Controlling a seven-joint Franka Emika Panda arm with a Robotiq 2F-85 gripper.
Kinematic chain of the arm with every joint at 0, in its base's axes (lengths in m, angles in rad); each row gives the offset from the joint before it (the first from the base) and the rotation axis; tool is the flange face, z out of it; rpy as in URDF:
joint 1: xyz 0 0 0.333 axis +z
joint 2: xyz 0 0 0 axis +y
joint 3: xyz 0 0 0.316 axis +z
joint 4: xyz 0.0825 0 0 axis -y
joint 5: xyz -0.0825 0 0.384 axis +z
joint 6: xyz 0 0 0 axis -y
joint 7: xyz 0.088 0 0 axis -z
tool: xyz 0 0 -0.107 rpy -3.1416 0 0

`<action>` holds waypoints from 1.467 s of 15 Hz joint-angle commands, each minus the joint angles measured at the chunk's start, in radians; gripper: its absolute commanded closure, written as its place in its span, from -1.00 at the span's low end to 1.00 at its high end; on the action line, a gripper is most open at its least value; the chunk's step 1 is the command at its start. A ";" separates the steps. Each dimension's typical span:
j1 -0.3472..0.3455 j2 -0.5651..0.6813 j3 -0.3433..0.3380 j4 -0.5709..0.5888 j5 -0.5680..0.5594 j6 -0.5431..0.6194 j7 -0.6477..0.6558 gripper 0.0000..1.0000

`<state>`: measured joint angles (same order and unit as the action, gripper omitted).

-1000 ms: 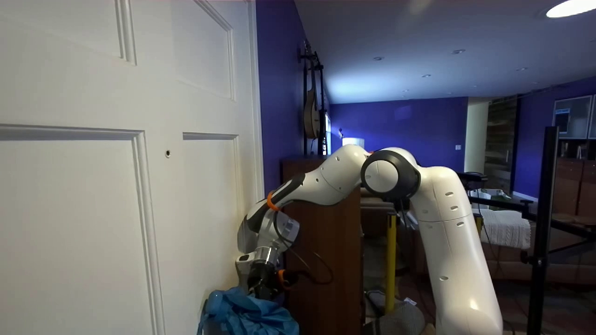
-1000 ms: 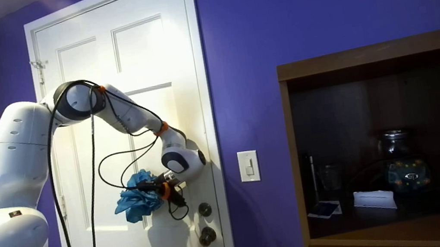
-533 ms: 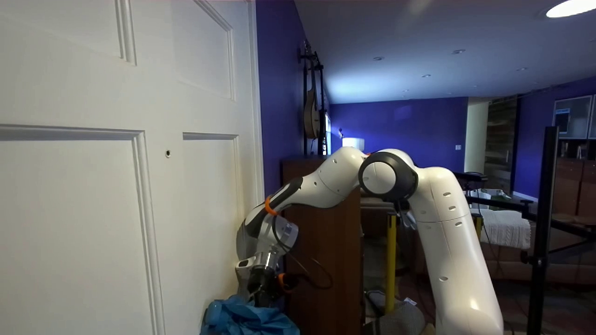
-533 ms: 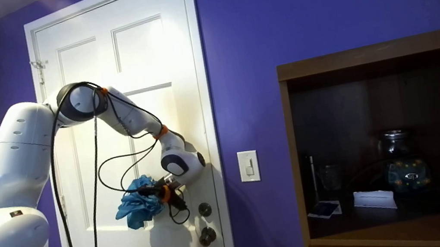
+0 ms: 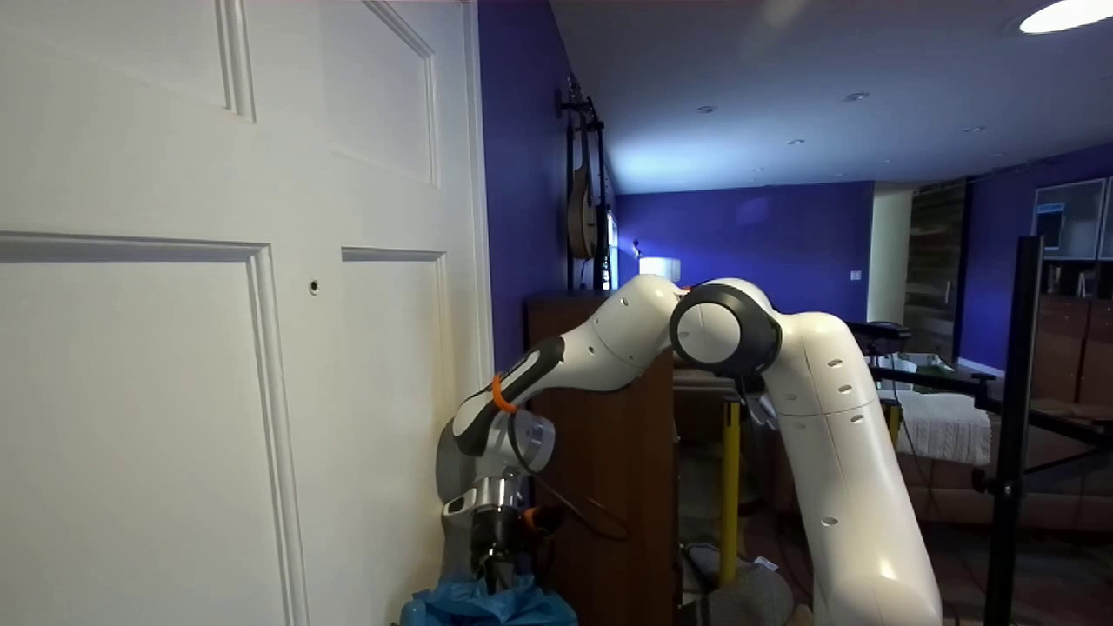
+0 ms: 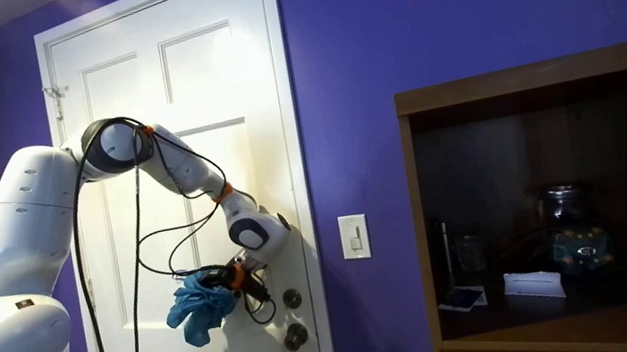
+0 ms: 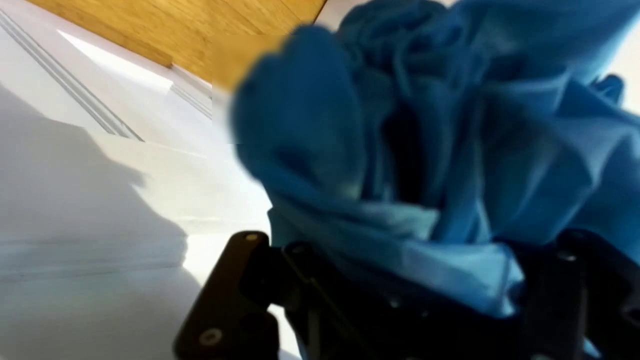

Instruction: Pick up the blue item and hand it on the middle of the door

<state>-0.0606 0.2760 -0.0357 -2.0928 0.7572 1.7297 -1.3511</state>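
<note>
The blue item is a crumpled blue cloth (image 6: pixel 200 314) hanging in the air from my gripper (image 6: pixel 215 279), in front of the white door (image 6: pixel 259 84). In an exterior view its upper part (image 5: pixel 487 606) shows at the bottom edge, below my gripper (image 5: pixel 494 569) and close to the door (image 5: pixel 156 417). In the wrist view the cloth (image 7: pixel 525 165) is bunched between and over the dark fingers (image 7: pixel 400 295), which are shut on it. The fingertips are mostly hidden by cloth and shadow. I cannot tell whether the cloth touches the door.
Door knobs (image 6: pixel 296 335) sit low on the door, right of the gripper. A light switch (image 6: pixel 354 237) and a brown cabinet (image 6: pixel 419 216) stand further right. A small dark hole or fitting (image 5: pixel 314 287) is on the door. Loose black cables (image 6: pixel 140 245) hang along the arm.
My gripper and the blue cloth have moved down a little along the door. The wrist has tilted, so the gripper points more downward. The cloth stays in the gripper.
</note>
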 commanded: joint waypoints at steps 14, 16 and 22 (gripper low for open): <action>-0.022 -0.011 0.009 0.030 -0.211 0.007 0.235 -0.02; -0.026 -0.033 0.009 0.020 -0.205 0.007 0.227 -0.30; -0.028 -0.134 0.001 -0.031 -0.191 0.026 0.222 -1.00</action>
<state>-0.0752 0.2183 -0.0388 -2.0924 0.5723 1.7394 -1.1497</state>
